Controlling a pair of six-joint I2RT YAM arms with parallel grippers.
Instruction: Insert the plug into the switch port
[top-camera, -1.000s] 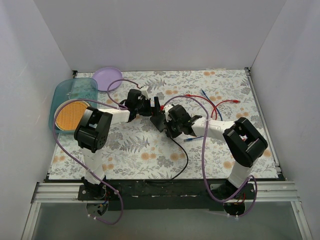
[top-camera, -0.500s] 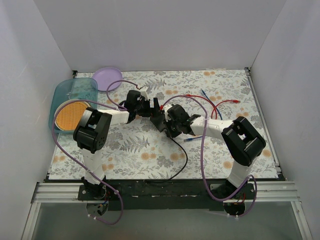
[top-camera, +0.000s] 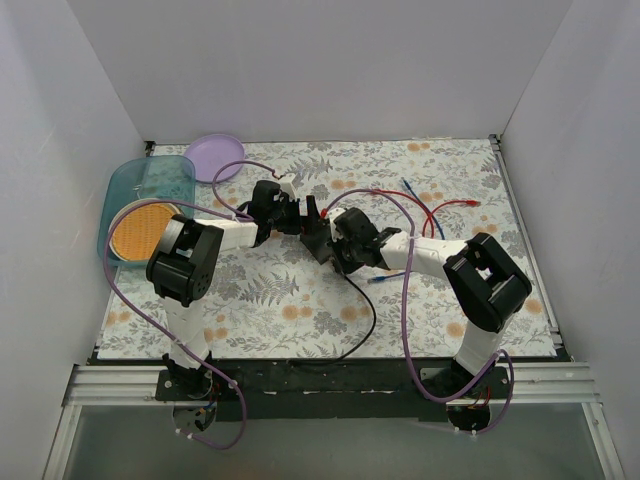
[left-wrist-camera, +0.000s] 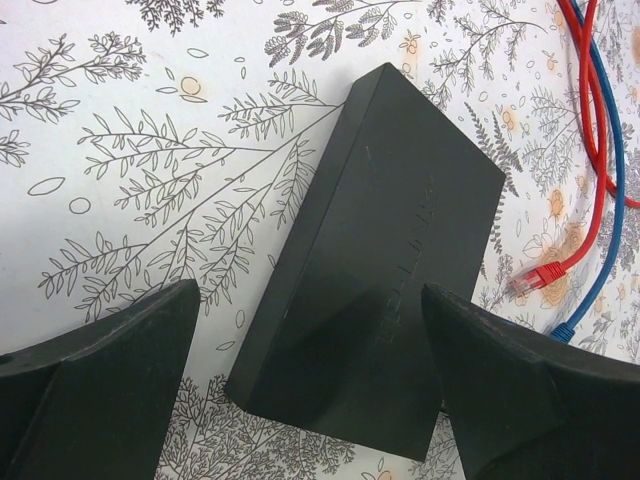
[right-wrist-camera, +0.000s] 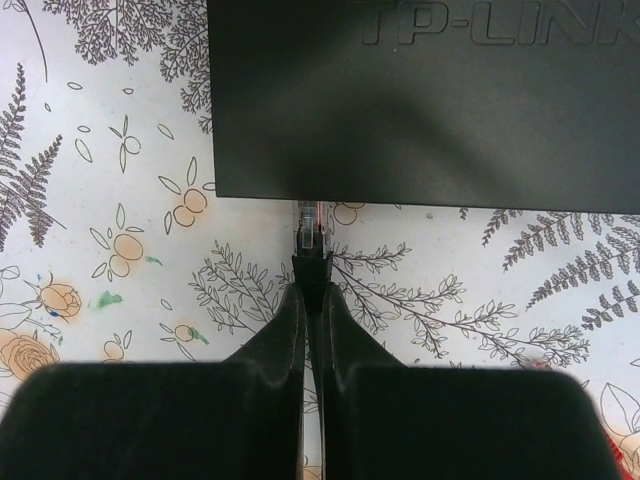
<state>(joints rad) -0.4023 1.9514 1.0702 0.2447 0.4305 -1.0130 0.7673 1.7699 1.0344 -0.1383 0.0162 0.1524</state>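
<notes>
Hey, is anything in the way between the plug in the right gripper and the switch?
Nothing visible. The right gripper pinches the clear plug, whose tip meets the near edge of the switch, with only patterned tablecloth on either side. The port itself is hidden under that edge.

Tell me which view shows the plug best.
Right wrist: the plug sits centred, clamped between the jaws of the right gripper, its tip at the switch edge. Left wrist shows only the switch top, not this plug. Top external: the right gripper covers it.
</notes>
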